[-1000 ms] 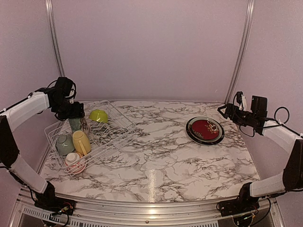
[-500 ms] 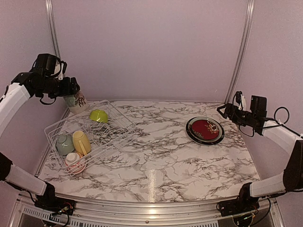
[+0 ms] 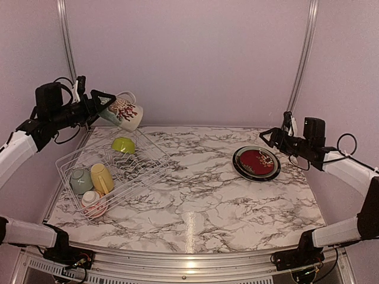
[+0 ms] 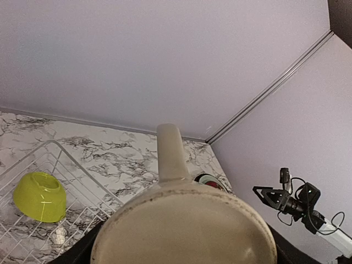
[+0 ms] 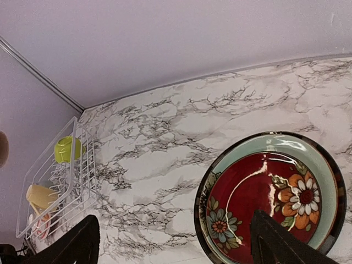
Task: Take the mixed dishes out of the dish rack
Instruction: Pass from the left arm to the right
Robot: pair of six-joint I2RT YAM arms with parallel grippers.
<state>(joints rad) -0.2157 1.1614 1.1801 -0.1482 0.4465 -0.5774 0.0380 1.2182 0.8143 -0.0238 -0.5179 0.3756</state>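
Note:
My left gripper [image 3: 105,110] is shut on a beige mug [image 3: 125,113] with a red pattern and holds it tipped on its side, high above the back of the white wire dish rack [image 3: 142,171]. The mug's base [image 4: 184,225] fills the left wrist view, handle pointing away. In the rack lie a lime-green bowl [image 3: 123,144], a yellow mug [image 3: 102,177], a pale green piece [image 3: 80,181] and a pink-and-white cup [image 3: 93,203]. The red patterned plate [image 3: 256,161] tops a plate stack at the right. My right gripper [image 3: 269,137] is open, above the stack's far right side.
The rack [image 5: 55,176] takes up the table's left side, close to the left wall. The plate stack [image 5: 330,181] lies on the marble table near the right wall. The pale back wall and two metal corner rails close the space behind.
My left arm has lifted the patterned mug out of the rack, carried it up and to the right, and tipped it sideways. My right gripper has shifted slightly left.

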